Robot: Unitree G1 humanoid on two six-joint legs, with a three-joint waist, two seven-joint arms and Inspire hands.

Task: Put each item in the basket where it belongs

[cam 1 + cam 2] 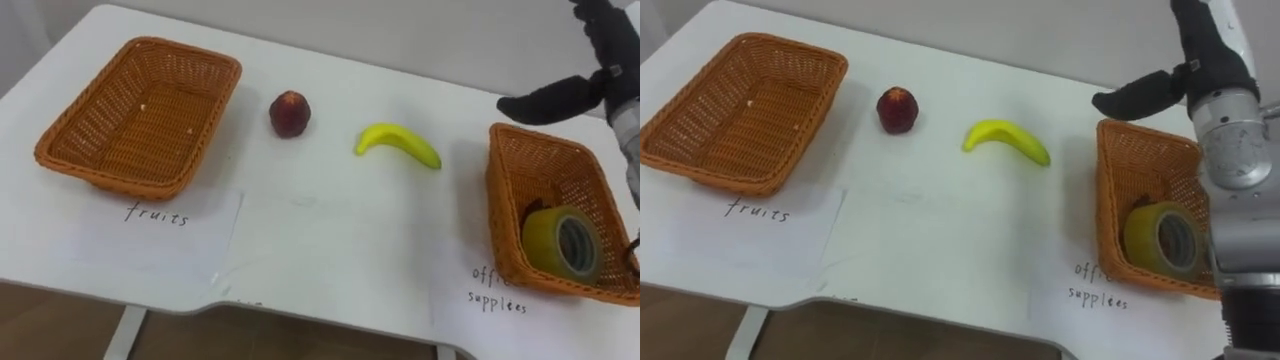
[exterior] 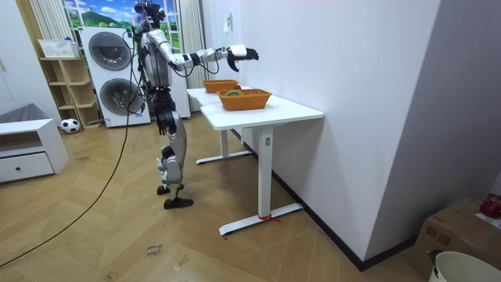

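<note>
A red apple (image 1: 289, 113) and a yellow banana (image 1: 398, 143) lie apart on the white table (image 1: 330, 250), between two wicker baskets. The left basket (image 1: 100, 172) sits above a paper marked fruits and holds nothing. In the right basket (image 1: 500, 195), next to a paper marked office supplies, a roll of yellowish tape (image 1: 565, 243) leans on edge. My right hand (image 1: 612, 60) hangs open in the air above that basket's far rim, thumb (image 1: 545, 100) pointing left, nothing in it. In the room view this hand (image 2: 243, 53) is raised over the table.
The table's front edge (image 1: 300, 318) runs close below the paper labels (image 1: 160, 235), with wooden floor beyond. I stand at the table's long side, a white wall behind the table; washing machines (image 2: 109, 59) are behind me.
</note>
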